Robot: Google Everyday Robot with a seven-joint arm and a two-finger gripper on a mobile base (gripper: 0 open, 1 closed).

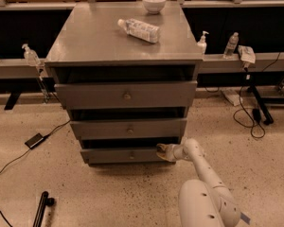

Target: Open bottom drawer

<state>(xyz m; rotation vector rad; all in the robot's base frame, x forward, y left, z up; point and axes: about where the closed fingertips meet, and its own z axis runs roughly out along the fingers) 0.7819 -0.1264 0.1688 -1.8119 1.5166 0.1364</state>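
Low in the centre of the frame, the bottom drawer [125,155], the shortest and narrowest grey metal front with a small round knob, sits under two larger fronts of the grey metal cabinet [109,46]. The cream two-finger gripper [162,151] on the white jointed arm [201,167] is at that drawer's upper right corner; it is shut, but whether it holds the panel, I cannot tell. A clear plastic bottle [139,30] lies on the cabinet top near a white bowl [154,3].
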